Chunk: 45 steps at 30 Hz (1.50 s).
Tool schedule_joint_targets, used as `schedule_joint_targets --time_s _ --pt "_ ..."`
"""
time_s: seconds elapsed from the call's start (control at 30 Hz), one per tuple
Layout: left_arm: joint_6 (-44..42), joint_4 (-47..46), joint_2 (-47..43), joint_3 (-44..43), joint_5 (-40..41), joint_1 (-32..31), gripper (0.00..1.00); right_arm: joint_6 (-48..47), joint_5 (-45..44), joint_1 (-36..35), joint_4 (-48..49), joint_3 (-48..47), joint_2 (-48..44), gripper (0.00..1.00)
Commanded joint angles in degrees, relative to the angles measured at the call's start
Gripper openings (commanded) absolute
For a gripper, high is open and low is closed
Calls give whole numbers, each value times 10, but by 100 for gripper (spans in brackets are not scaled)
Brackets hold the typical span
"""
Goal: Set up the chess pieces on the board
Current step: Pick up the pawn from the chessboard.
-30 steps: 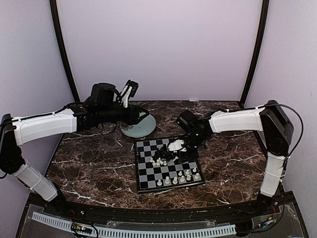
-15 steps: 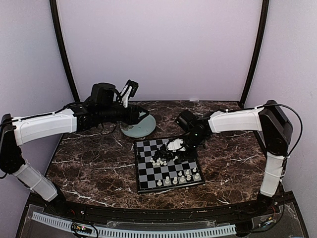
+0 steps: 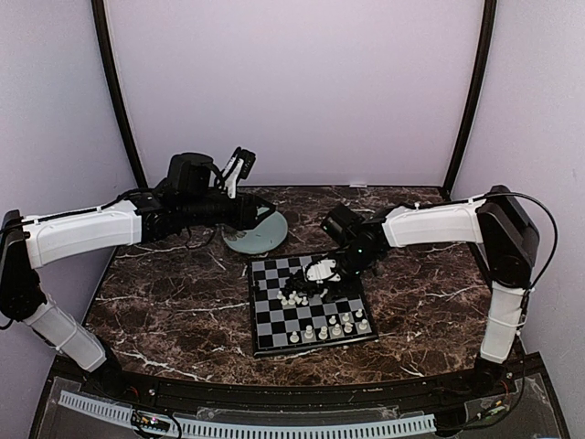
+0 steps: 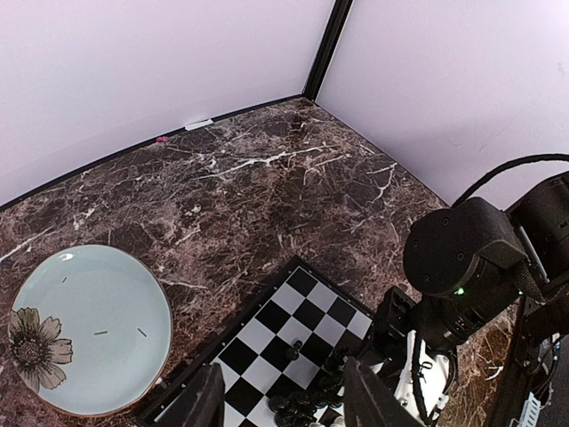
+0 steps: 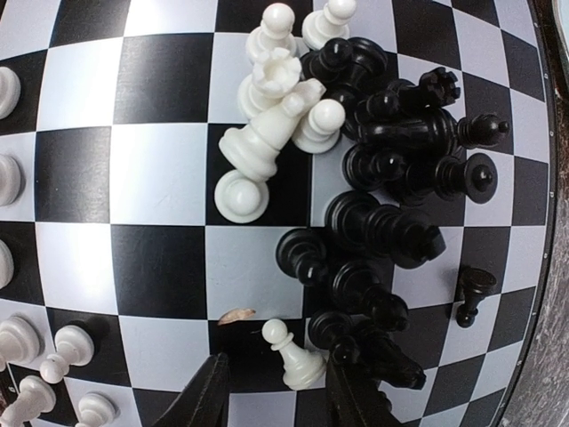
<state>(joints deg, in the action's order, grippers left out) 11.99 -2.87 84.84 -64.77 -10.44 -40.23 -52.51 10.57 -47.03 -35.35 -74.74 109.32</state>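
The chessboard (image 3: pixel 272 322) lies mid-table. A heap of black pieces (image 5: pixel 391 196) and white pieces (image 5: pixel 271 124) lies on it, and more white pieces (image 3: pixel 334 327) stand in rows near its front right corner. My right gripper (image 5: pixel 277 396) is open, low over the board, with its fingers on either side of a white pawn (image 5: pixel 295 354) and not touching it. It also shows in the top view (image 3: pixel 322 272). A lone black pawn (image 5: pixel 471 292) stands near the board's rim. My left gripper (image 3: pixel 239 167) is open and empty, raised above the plate.
A round pale green plate (image 3: pixel 256 233) with a flower print sits behind the board's far left corner, also in the left wrist view (image 4: pixel 84 329). A small tan scrap (image 5: pixel 236 315) lies on the board beside the white pawn. The right arm (image 4: pixel 462 267) reaches over the board's far right.
My right gripper has barely moved. The left arm has not moved.
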Motion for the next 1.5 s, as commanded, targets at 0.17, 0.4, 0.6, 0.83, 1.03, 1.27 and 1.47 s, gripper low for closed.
schedule_joint_targets --time_s 0.17,0.4,0.6,0.83,1.03,1.27,1.47 --pt "-5 7 -4 -18 -7 1 47 -1 -13 -6 5 16 -2 33" --pt "-5 7 -1 -19 -10 1 47 6 -19 -6 14 25 -12 28" --pt "-4 8 1 -20 -11 1 47 14 -19 -6 16 35 -18 25" --pt "-4 8 3 -20 -9 1 47 23 -21 -3 29 65 -28 26" --pt "-3 7 3 -19 -7 1 47 28 -17 -3 34 67 -35 24" --pt "-5 7 5 -19 -7 1 47 46 3 1 33 58 -57 19" --pt "-3 0 13 -16 -13 1 48 90 113 51 1 17 -90 19"
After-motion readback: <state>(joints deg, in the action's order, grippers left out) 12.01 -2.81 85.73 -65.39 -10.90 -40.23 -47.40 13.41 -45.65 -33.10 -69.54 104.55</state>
